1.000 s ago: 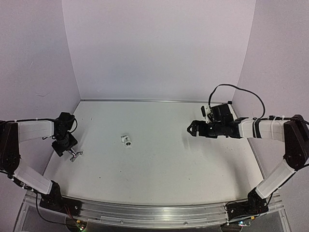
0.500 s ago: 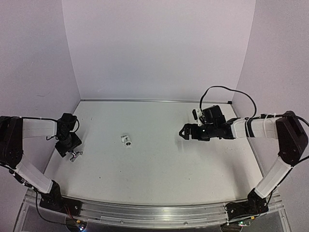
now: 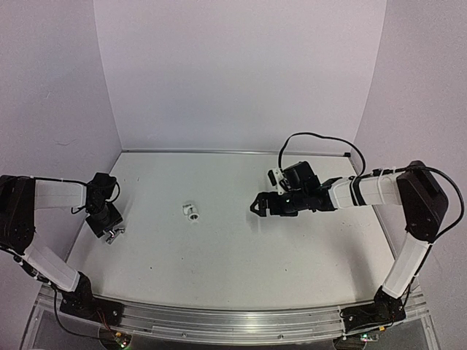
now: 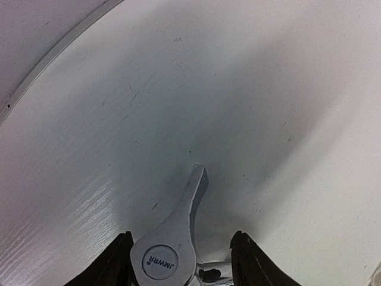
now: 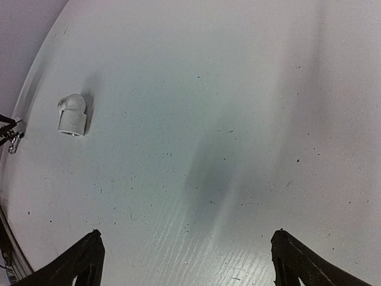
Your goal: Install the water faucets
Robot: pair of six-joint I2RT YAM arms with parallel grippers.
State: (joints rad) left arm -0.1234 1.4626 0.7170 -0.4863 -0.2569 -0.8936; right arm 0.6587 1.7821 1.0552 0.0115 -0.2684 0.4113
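The silver water faucet [image 3: 114, 235] lies at the table's left side. In the left wrist view its grey lever handle [image 4: 174, 235] points away from me between the fingers, with shiny metal below it. My left gripper [image 3: 108, 221] stands over it, jaws narrowed, one finger on either side of the faucet. The white elbow fitting [image 3: 190, 211] lies near the table's middle and shows in the right wrist view [image 5: 72, 115] at upper left. My right gripper [image 3: 257, 205] is wide open and empty, to the right of the fitting and above the table.
White walls close in the table at the back and sides. The table's left edge [image 4: 56, 50] runs close to the left gripper. A black cable [image 3: 321, 138] loops above the right arm.
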